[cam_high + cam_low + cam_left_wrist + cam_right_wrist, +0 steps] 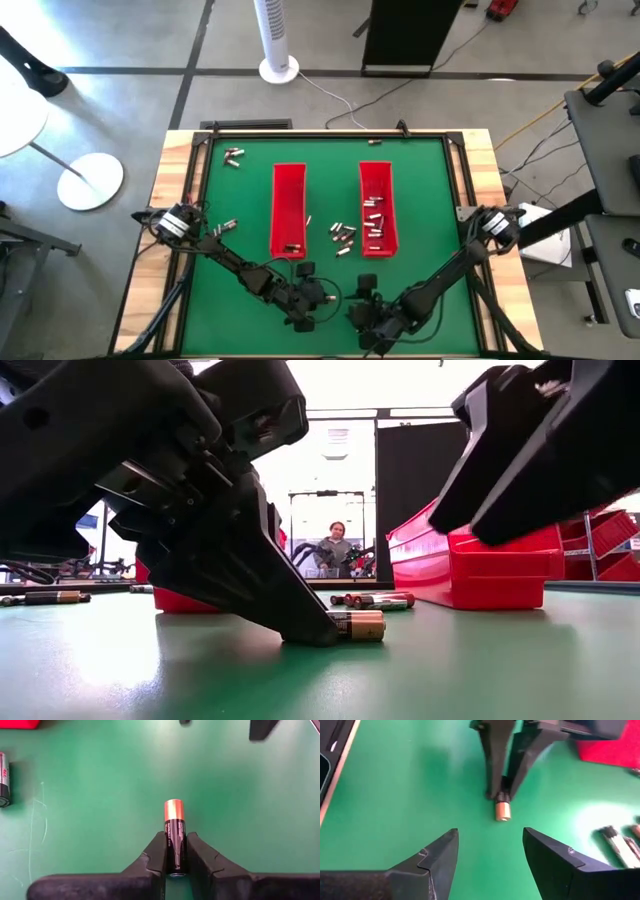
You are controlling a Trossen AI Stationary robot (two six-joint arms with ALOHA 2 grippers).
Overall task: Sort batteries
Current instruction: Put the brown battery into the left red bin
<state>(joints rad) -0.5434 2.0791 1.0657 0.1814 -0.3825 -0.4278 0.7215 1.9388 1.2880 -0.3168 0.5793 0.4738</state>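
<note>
Left gripper [175, 857] jaws clamped on one battery [174, 835] lying flat on the green worktop [100, 820], its copper end sticking out past the fingertips. Right gripper [490, 851] nearby, jaws apart, holding nothing.

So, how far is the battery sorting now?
Done: some batteries lie in the right red tray, at least one in the left red tray.
In hand: the left gripper is shut on a copper-topped battery, on the mat.
Left: a loose cluster and others. The right gripper is open and empty.
</note>
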